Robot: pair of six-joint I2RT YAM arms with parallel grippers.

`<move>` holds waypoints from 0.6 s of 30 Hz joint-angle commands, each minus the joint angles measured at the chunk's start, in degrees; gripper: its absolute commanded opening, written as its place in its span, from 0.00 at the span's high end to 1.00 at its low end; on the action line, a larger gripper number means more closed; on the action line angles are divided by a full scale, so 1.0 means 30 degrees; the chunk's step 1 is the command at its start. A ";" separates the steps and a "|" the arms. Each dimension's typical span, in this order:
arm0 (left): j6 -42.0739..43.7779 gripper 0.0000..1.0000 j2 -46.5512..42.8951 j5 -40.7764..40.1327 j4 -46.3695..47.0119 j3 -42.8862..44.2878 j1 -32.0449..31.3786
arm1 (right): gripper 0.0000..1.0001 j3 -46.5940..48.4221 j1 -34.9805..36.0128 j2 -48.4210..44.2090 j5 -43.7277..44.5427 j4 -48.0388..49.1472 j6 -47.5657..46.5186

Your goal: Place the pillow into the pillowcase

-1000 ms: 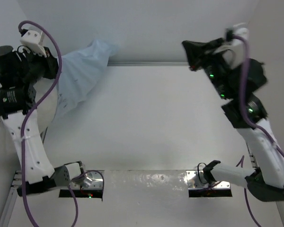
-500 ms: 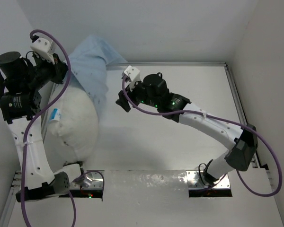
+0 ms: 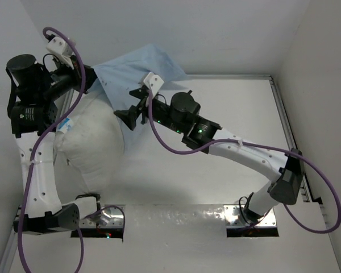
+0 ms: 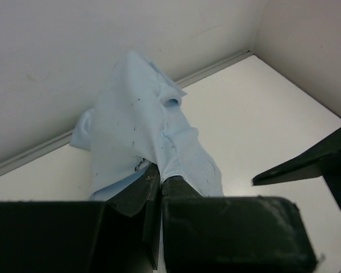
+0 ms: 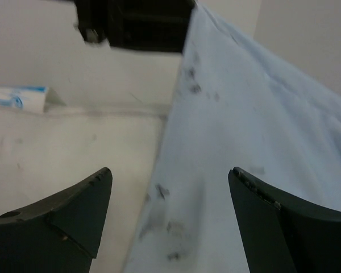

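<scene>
Pillowcase point(image 3: 141, 63) cloth is pinched in the left gripper point(image 3: 90, 79), whose jaws are clamped tight on a fold of the light blue fabric. The sack hangs lifted off the table point(image 3: 216, 170) and spreads away beyond the fingertips. I take this as holding up one edge of the mouth so that it can be opened. Right beneath that gripper sits the pillow point(image 3: 94, 151), plump and white, with a small label point(image 3: 67, 136) on the side nearest the arm. Whether any of it is inside the cloth yet I cannot tell. Further right, the right gripper point(image 3: 131, 109) has its jaws spread wide and grips nothing. The blue cloth lies straight ahead of its fingertips, and the pillow is just off to one side. It looks placed to take a second hold, so that both arms could stretch the opening.
</scene>
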 commanded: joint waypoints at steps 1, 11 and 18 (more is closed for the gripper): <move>-0.0121 1.00 -0.0522 0.0167 0.2899 0.0052 -0.1171 | 0.18 0.2669 0.1099 0.2140 0.1162 0.1272 -0.0686; 0.0760 1.00 -0.0464 -0.0363 0.2020 -0.0475 -0.2316 | 0.19 0.7414 0.1864 0.7298 1.1120 0.3026 -0.2964; 0.1842 1.00 -0.0464 -0.0245 0.1668 -0.1705 -0.3541 | 1.00 0.9033 0.1835 0.9118 1.4873 0.3786 -0.4026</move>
